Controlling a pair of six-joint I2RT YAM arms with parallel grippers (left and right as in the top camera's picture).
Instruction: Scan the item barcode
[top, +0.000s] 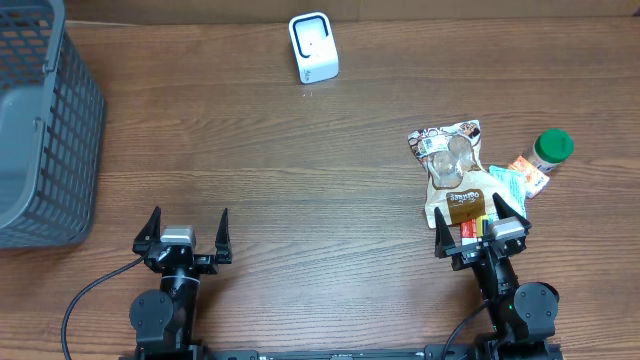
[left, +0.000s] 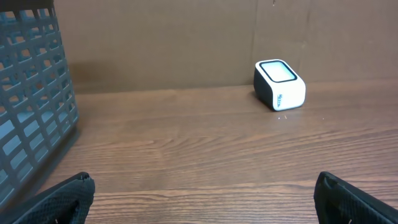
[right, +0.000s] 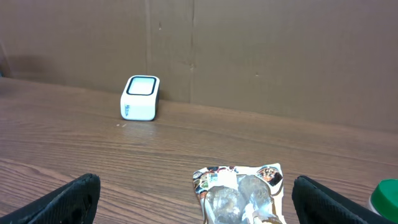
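Note:
A white barcode scanner (top: 313, 47) with a dark-rimmed window stands at the far middle of the table; it also shows in the left wrist view as the scanner (left: 280, 84) and in the right wrist view as the scanner (right: 140, 98). A clear snack bag (top: 452, 170) with a printed top lies flat at the right, its near end just ahead of my right gripper (top: 468, 215). The bag (right: 242, 193) sits below and ahead of the wide-apart fingers of the right gripper (right: 196, 186), which is open and holds nothing. My left gripper (top: 190, 222) is open over bare wood at the near left, seen empty (left: 202, 186).
A green-lidded jar (top: 551, 150) and small colourful packets (top: 520, 178) lie right of the bag. A grey mesh basket (top: 40, 130) fills the far left corner. A brown cardboard wall (left: 186, 43) backs the table.

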